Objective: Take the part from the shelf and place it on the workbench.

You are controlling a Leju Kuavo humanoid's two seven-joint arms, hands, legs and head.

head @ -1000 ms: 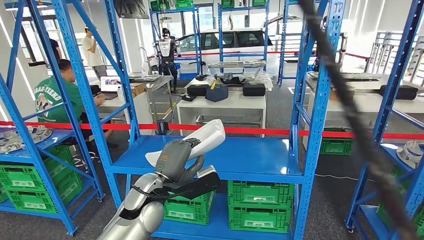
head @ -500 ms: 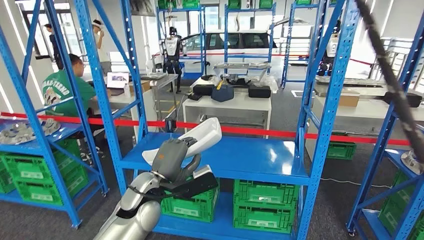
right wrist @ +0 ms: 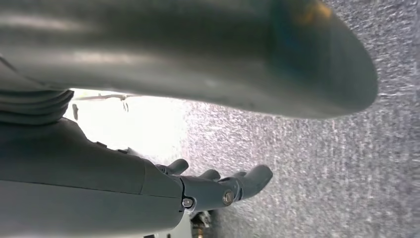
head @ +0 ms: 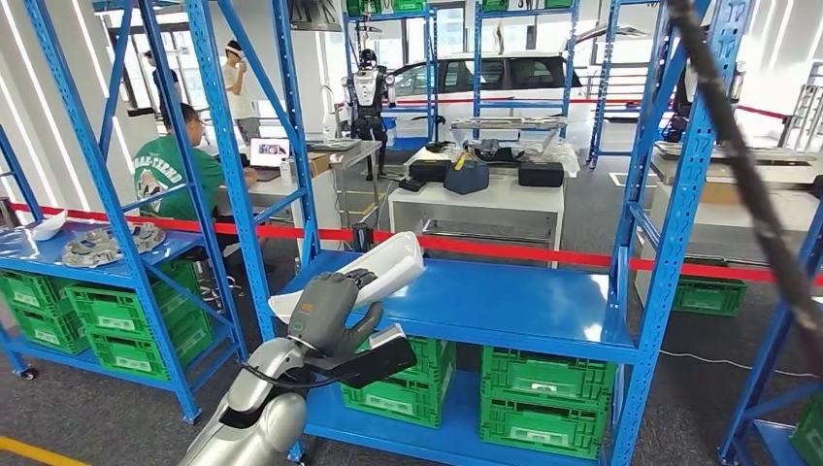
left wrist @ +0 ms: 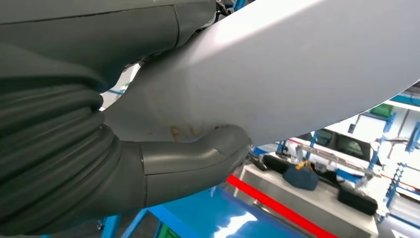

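whole view swung left, left hand [head: 328,309] holding white part [head: 364,277] shifted left with it

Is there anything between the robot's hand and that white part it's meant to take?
No. The left hand already grips the white part, with its thumb pressed against the part's surface, so nothing sits between them. The part is held in front of the blue shelf.

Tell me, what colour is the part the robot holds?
White; the part shows best in the head view.
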